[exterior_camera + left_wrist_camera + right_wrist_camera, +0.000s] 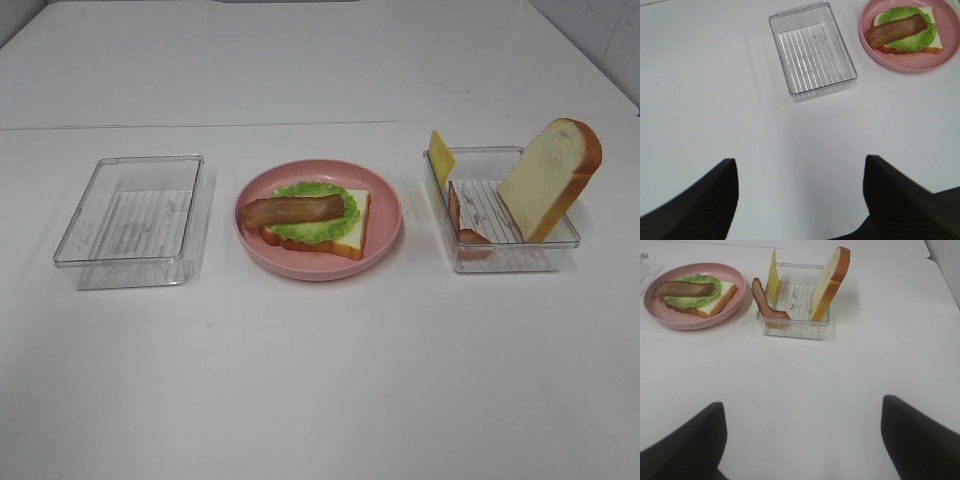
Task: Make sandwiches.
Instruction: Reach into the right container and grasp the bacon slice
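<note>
An open sandwich lies on the pink plate [385, 215] at the middle: a bread slice [345, 232], a green lettuce leaf [310, 225] and a bacon strip [293, 210] on top. The right clear tray [505, 258] holds an upright bread slice [550, 178], a yellow cheese slice [440, 157] and a bacon strip [462, 228] leaning on its wall. My left gripper [799, 165] is open and empty above bare table, well short of the plate [910, 67]. My right gripper [801, 405] is open and empty, well short of the tray [795, 327]. Neither gripper shows in the high view.
An empty clear tray [130, 215] stands left of the plate; it also shows in the left wrist view [785, 55]. The white table [320, 380] stretches wide in front of the trays and the plate.
</note>
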`<state>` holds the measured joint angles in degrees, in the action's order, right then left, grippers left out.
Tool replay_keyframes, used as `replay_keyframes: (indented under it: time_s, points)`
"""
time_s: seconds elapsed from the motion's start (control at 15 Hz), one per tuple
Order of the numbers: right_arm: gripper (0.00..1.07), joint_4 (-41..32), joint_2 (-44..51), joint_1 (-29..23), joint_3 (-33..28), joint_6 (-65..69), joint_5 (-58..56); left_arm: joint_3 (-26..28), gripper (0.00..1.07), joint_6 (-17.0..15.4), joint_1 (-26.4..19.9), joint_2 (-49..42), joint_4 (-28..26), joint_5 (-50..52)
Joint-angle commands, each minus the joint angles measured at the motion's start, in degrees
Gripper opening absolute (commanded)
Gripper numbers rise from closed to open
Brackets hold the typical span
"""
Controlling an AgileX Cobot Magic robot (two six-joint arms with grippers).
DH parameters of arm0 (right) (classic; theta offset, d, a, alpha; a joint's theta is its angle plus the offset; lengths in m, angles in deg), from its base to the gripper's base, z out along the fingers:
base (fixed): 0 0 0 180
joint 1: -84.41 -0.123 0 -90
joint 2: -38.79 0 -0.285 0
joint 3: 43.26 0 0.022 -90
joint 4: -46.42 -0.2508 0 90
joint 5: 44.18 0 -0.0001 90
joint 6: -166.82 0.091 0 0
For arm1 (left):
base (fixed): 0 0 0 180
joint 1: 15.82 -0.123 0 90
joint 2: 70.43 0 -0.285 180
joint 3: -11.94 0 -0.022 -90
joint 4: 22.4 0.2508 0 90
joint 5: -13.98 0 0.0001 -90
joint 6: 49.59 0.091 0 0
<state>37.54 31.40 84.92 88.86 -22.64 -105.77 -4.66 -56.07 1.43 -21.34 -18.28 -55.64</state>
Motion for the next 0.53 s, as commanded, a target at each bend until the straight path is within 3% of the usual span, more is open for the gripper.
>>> replay_keyframes:
  time_s: [0.07, 0.53]
  points:
    - [0.79, -0.1, 0.7, 0.1, -0.2, -0.6, 0.3, -5.0, 0.68, 0.0, 0.0, -7.4, 0.4, 1.0]
    - [0.79, -0.1, 0.7, 0.1, -0.2, -0.6, 0.4, -25.3, 0.68, 6.5, 0.0, -33.0, -0.5, 6.2]
